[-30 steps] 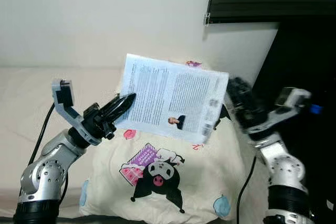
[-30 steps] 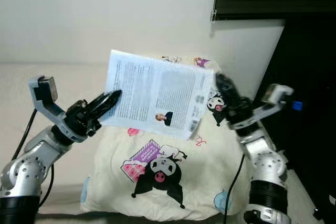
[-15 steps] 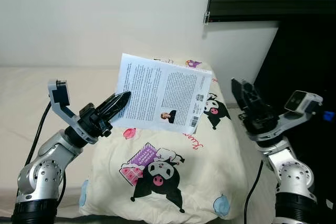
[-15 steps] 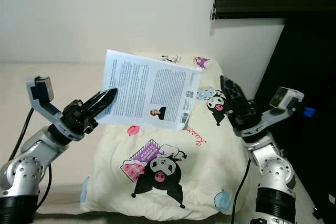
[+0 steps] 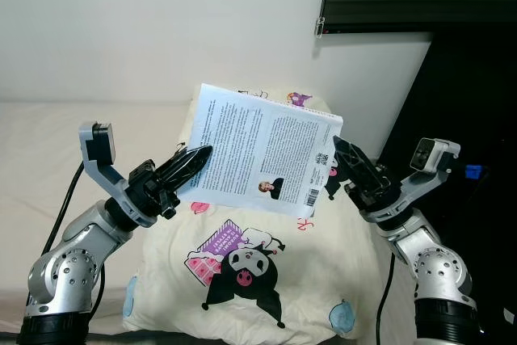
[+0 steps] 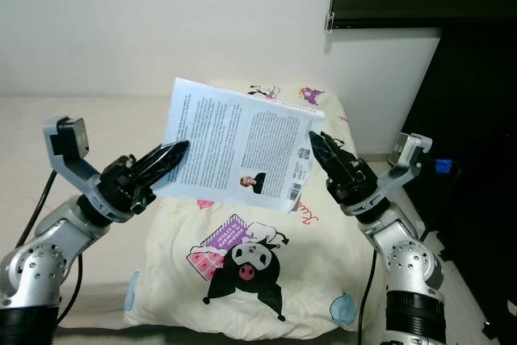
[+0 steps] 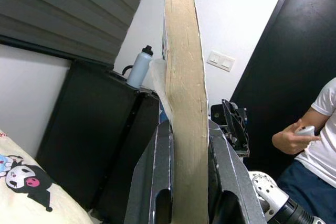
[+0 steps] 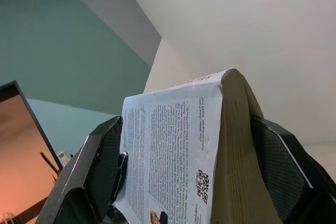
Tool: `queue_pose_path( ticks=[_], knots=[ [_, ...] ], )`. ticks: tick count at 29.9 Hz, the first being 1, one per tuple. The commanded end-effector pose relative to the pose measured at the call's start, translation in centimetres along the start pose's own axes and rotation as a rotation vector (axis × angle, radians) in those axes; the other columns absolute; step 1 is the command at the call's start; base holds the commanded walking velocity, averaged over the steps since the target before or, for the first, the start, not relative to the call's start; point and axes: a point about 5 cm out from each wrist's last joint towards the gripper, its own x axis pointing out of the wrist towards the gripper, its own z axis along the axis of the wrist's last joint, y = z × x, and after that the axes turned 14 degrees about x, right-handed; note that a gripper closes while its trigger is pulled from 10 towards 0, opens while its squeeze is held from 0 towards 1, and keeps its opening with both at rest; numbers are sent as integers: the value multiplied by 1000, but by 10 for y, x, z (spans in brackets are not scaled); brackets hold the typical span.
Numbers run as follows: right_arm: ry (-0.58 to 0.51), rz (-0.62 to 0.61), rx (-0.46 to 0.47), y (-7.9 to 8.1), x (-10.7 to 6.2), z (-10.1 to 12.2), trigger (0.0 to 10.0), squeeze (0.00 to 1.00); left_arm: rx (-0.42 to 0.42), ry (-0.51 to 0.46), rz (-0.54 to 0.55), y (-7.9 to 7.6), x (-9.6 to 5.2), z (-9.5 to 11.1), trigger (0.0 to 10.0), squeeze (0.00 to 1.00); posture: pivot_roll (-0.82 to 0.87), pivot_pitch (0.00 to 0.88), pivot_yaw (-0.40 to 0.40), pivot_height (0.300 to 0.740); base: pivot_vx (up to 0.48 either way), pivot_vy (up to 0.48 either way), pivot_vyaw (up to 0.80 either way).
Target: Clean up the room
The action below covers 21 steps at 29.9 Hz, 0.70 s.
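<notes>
A white paperback book [image 5: 262,151] hangs in the air above the pillow, back cover toward me, tilted down to the right. My left gripper [image 5: 198,153] is shut on its left edge; in the left wrist view the page block [image 7: 184,66] fills the gap between the fingers [image 7: 157,182]. My right gripper [image 5: 339,159] is at the book's right edge, open. In the right wrist view its fingers [image 8: 97,171] stand wide on either side of the book [image 8: 178,145].
A cream pillow [image 5: 258,280] with cartoon prints lies below the book on the beige bed [image 5: 48,135]. A black cabinet [image 5: 468,86] stands to the right, a white wall behind. A person [image 7: 315,140] and a water bottle [image 7: 140,66] appear in the left wrist view.
My right gripper has swung in from the right and now straddles the book's right edge. The left gripper keeps its hold; the book has shifted slightly right.
</notes>
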Motion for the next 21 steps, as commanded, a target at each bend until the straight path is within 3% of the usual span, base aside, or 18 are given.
queue_pose_path(
  ticks=[1,8,21],
  knots=[
    [51,23,12,3,6,-7,10000,0,4,-26,-69,-7,6,6,10000,0,-89,0,-16,740,0,0,0],
    [-47,125,-20,22,2,14,10000,0,10,-23,-41,-3,3,6,10000,0,-94,0,-16,740,0,0,0],
    [-80,90,-25,18,-3,17,10000,0,9,-29,-53,-5,4,7,10000,0,-88,0,-16,740,0,0,0]
  ],
)
